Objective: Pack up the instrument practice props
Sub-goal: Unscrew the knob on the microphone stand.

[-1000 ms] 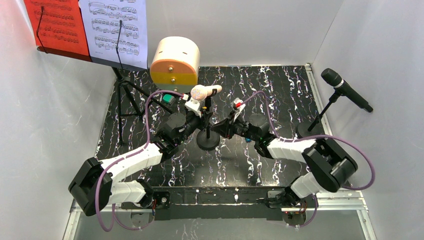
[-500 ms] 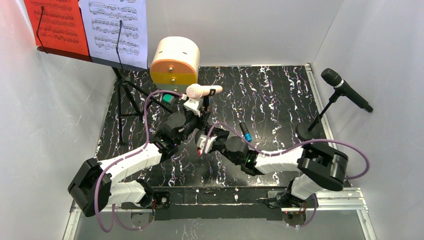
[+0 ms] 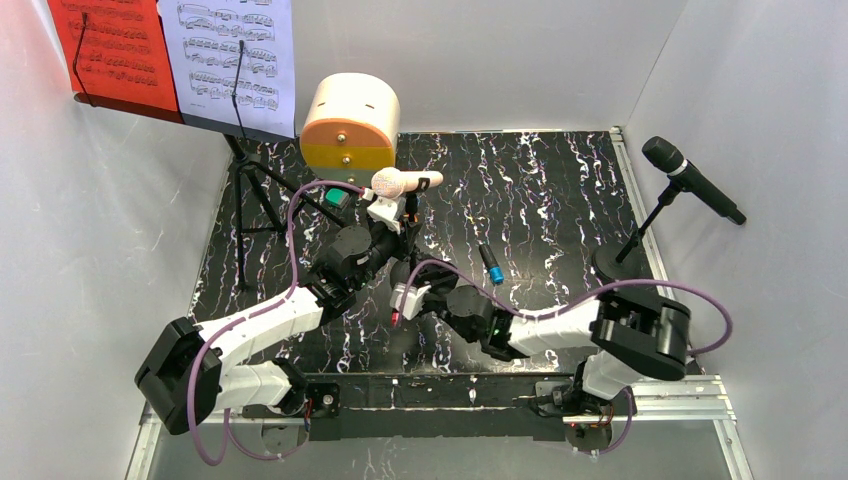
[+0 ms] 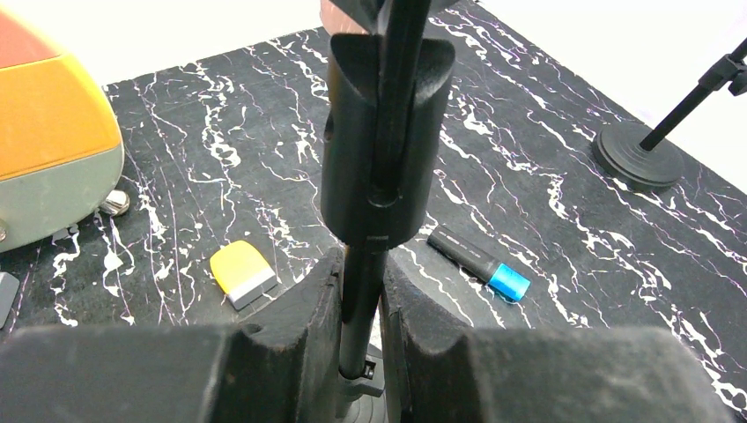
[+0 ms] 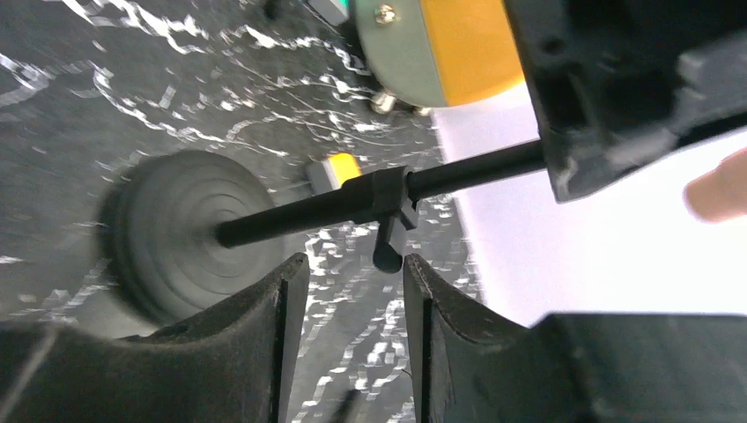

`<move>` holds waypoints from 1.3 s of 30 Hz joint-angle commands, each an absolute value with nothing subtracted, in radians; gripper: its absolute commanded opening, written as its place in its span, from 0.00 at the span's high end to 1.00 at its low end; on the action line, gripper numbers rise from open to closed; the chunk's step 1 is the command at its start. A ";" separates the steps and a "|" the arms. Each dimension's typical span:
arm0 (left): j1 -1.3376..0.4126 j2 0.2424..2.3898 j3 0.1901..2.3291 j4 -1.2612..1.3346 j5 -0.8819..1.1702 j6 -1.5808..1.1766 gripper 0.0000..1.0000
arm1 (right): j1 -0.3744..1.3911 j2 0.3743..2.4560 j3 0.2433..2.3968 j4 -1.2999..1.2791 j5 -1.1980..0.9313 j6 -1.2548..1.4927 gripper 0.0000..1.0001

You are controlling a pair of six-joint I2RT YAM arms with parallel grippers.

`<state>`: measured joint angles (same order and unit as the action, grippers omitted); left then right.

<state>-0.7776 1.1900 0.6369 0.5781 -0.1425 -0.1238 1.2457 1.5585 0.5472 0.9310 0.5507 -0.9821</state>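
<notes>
Left gripper [image 4: 361,295] pinches the stand pole [image 4: 394,79]; right gripper [image 5: 348,300], spread, sits by its knob [image 5: 388,254]. A bump could topple the upper-centre microphone [image 3: 398,183].

From overhead, the red sheet-music page [image 3: 110,50] and the white sheet-music page [image 3: 235,55] run off the top edge. They cover most of the black perforated music rack [image 3: 200,120] by the far left corner of the black marble-patterned table [image 3: 560,200]. Near the table's middle, the small black round-based mic holder [image 3: 414,232] has its base mostly hidden behind the right arm [image 3: 540,325]. The left wrist view cuts the cream microphone [image 4: 339,13] to a sliver at the top and the orange-and-grey domed case [image 4: 53,132] at the left edge. The right wrist view is blurred; a pinkish shape [image 5: 718,185] at its right edge is too cropped to name.
</notes>
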 commanded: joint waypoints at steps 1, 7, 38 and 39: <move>-0.785 1.214 0.621 0.431 -0.141 -0.152 1.00 | 1.217 1.409 0.543 0.786 0.417 -0.628 0.47; -0.785 1.225 0.624 0.439 -0.125 -0.155 1.00 | 1.084 1.283 0.520 0.758 0.228 -0.229 0.33; -0.784 1.226 0.621 0.451 -0.098 -0.156 1.00 | 0.766 1.609 0.407 1.395 -0.161 1.104 0.41; -0.784 1.228 0.621 0.452 -0.097 -0.156 1.00 | 0.766 1.615 0.408 1.402 -0.164 1.109 0.43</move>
<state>-0.7780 1.1954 0.6369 0.5873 -0.1299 -0.1268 0.7723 1.5986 0.3889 1.2789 -0.1379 1.0569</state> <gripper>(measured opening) 0.169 0.602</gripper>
